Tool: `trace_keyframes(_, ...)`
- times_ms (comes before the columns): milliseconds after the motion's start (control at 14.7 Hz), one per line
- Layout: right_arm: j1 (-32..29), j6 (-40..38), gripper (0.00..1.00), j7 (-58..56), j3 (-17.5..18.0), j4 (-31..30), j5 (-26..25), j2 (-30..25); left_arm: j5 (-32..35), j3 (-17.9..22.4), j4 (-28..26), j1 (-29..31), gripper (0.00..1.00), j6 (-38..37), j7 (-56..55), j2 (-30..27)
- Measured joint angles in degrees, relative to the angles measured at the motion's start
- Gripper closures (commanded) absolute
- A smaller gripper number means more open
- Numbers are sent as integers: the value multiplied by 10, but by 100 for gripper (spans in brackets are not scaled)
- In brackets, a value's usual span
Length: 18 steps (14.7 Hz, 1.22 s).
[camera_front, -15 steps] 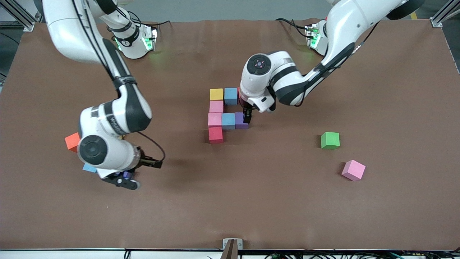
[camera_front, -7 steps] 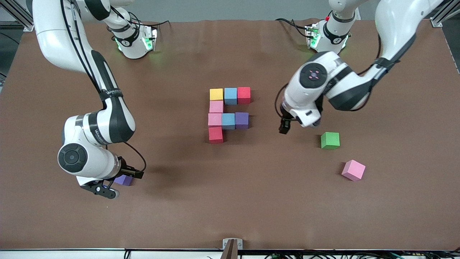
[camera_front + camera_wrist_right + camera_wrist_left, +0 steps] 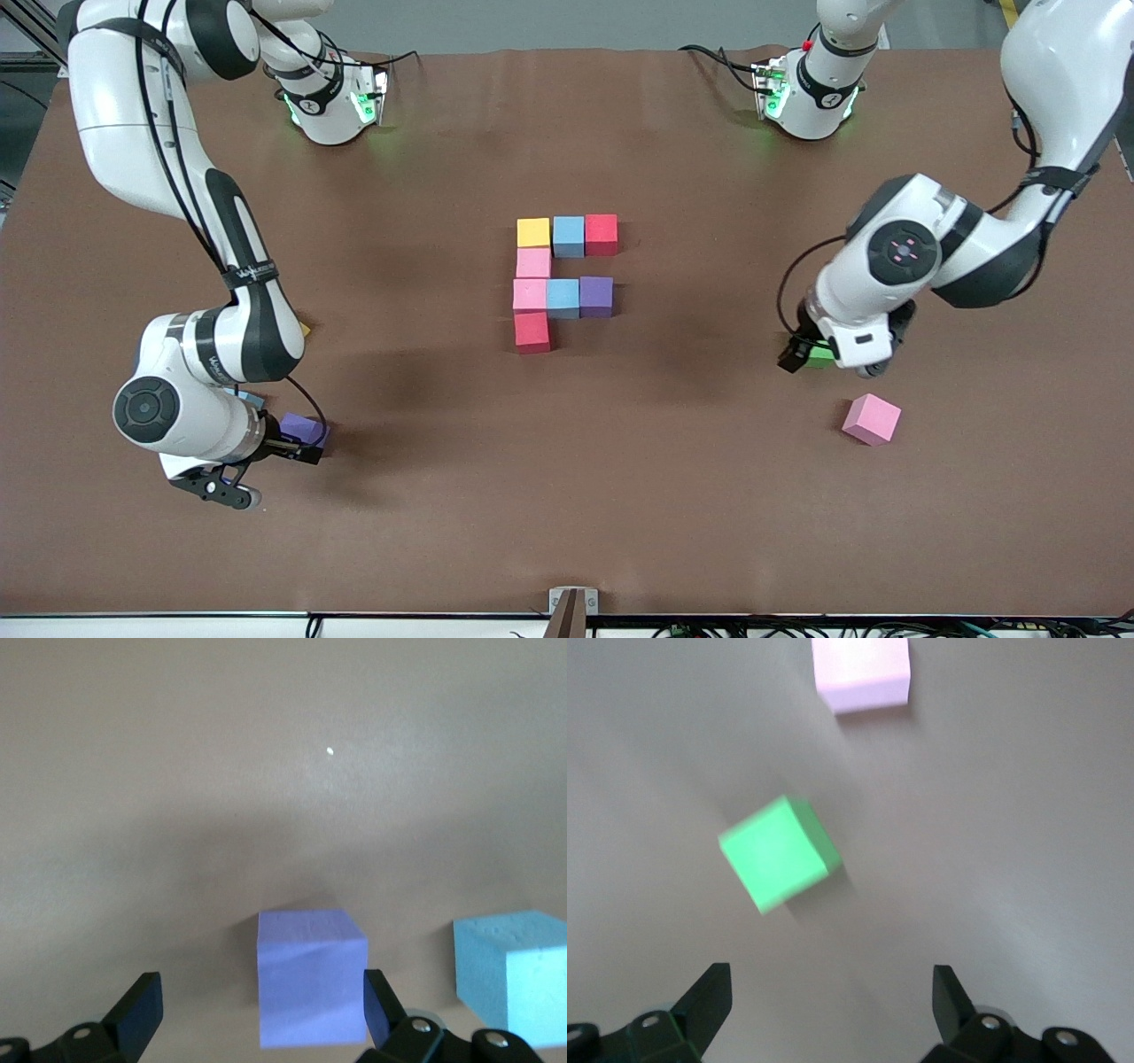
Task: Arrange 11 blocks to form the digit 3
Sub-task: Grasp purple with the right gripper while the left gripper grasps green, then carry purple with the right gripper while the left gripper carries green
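- Left gripper (image 3: 831,992) swung from the figure to over green block (image 3: 819,355), jaws spread, empty.
- Right gripper (image 3: 262,1001) spread above loose purple block (image 3: 310,976), not pinching.
- Eight blocks (image 3: 562,271) placed mid-table; several left, including pink block (image 3: 872,419).

Eight joined blocks (image 3: 564,275), several loose.

Both arms (image 3: 186,292) are built of glossy white rounded shells joined by black bands, with round dark caps at the wrist joints. Green lights are seen glowing at each base (image 3: 332,106), and thin black cables are looped along the forearms. Black two-finger grippers are fitted, with small silver screws visible near the fingers (image 3: 709,1001).
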Motion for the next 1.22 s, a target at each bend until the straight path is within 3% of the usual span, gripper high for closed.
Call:
trace_keyframes(204, 0, 3, 0, -8, 1, -2, 0, 13, 1, 32, 3, 3, 0, 0, 155, 1)
trace_keyframes(611, -17, 4, 0, -51, 0, -9, 0, 20, 1, 40, 3, 55, 0, 9, 458, 34)
trace_keyframes(951, -16, 2, 0, -72, 4, -34, 0, 20, 1, 45, 0, 51, 0, 57, 515, 79)
trace_keyframes(1155, -16, 4, 1, -73, 4, -41, 0, 20, 5, 77, -3, 17, 0, 75, 523, 89)
trace_keyframes(1223, -16, 5, 9, -73, 4, -41, 0, 20, 11, 88, -4, 7, 0, 79, 523, 90)
